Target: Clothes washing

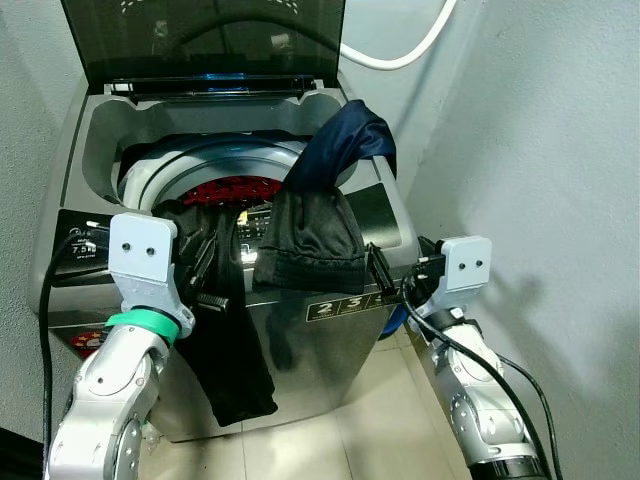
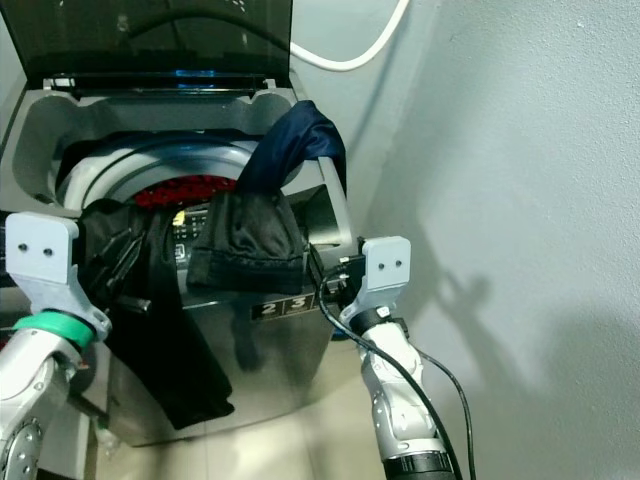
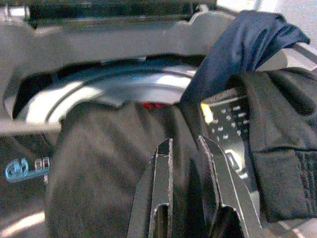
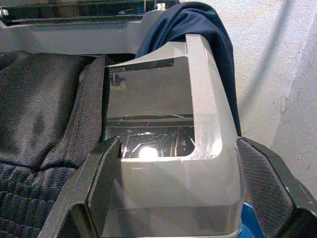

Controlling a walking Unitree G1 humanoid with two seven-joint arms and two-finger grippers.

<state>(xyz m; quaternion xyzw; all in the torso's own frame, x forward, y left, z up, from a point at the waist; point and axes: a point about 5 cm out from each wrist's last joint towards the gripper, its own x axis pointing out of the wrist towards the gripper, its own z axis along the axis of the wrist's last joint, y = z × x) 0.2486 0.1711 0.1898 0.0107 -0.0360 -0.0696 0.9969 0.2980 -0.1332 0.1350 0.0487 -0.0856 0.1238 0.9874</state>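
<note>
A grey top-load washing machine stands with its lid raised. A red garment lies in the drum. A long black garment hangs down the front, and my left gripper is slightly open in front of its upper part, not holding the cloth. A dark knit garment lies over the control panel. A navy garment drapes over the right rim. My right gripper is open at the machine's front right corner, its fingers straddling that corner without touching cloth.
A white hose runs along the wall behind the lid. A plain wall stands close on the right. A black cable hangs at the machine's left front. Tiled floor lies below.
</note>
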